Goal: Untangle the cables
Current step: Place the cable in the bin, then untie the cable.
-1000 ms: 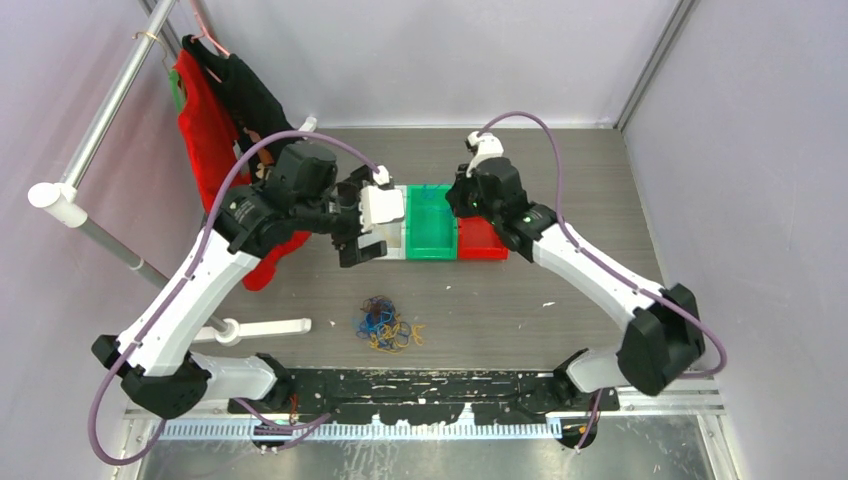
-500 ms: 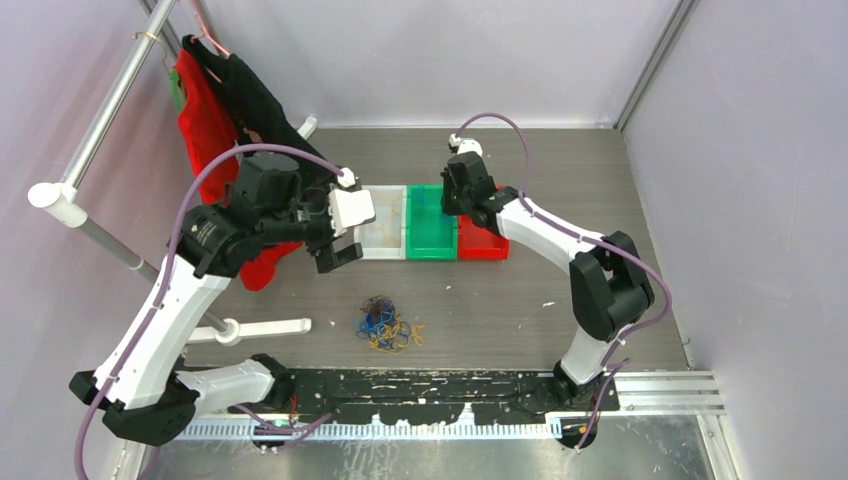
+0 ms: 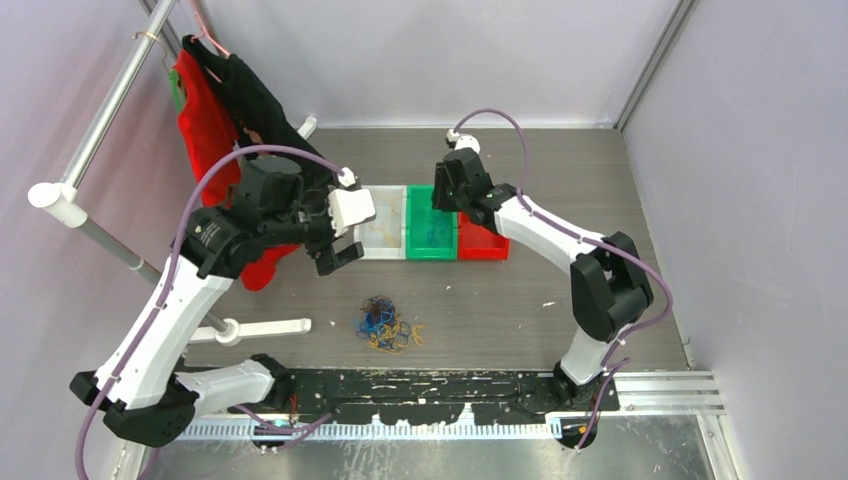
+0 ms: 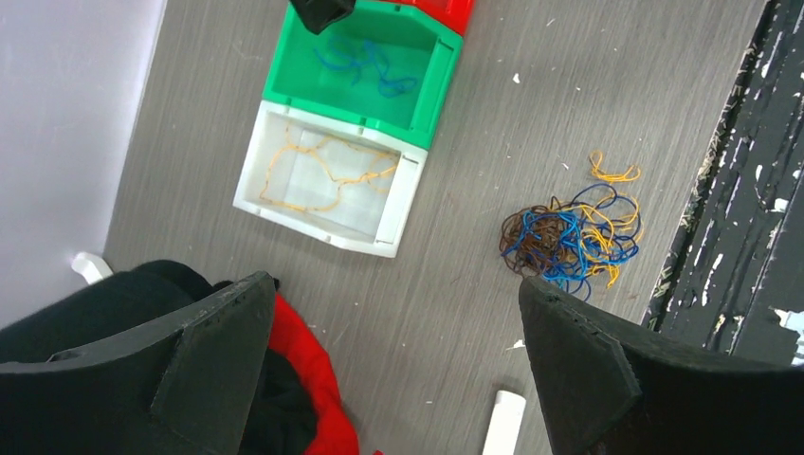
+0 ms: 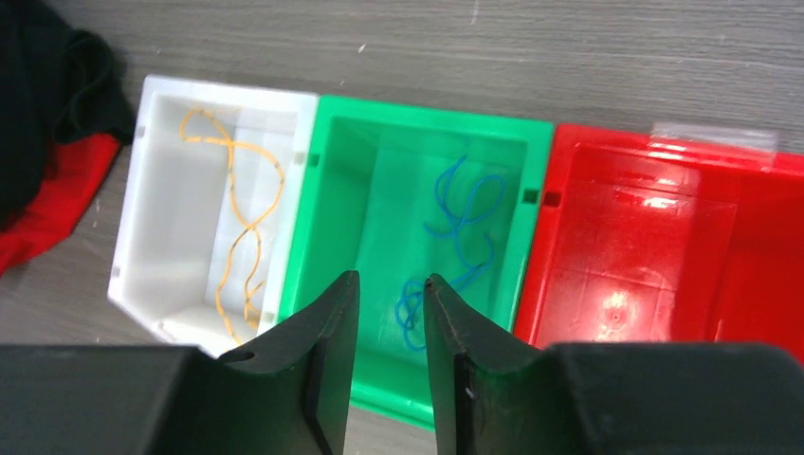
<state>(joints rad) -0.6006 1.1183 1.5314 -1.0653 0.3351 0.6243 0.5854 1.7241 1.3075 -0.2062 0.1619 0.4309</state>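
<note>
While cables [image 4: 569,237] lie tangled | green bin [image 5: 346,190] touches white bin [image 5: 161,171]

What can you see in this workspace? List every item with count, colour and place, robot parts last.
cable tangle: one, blue, yellow-orange and dark brown, on the table in front of the bins
yellow cable: one, in the white bin
blue cables: a few loops, in the green bin
white bin: one, left of the row
green bin: one, middle
red bin: one, right
clothes: red and black, hanging at left
rack: one, silver, left edge
table: one, grey
left gripper: black, open wide
right gripper: black, slightly open, above the green bin
</note>
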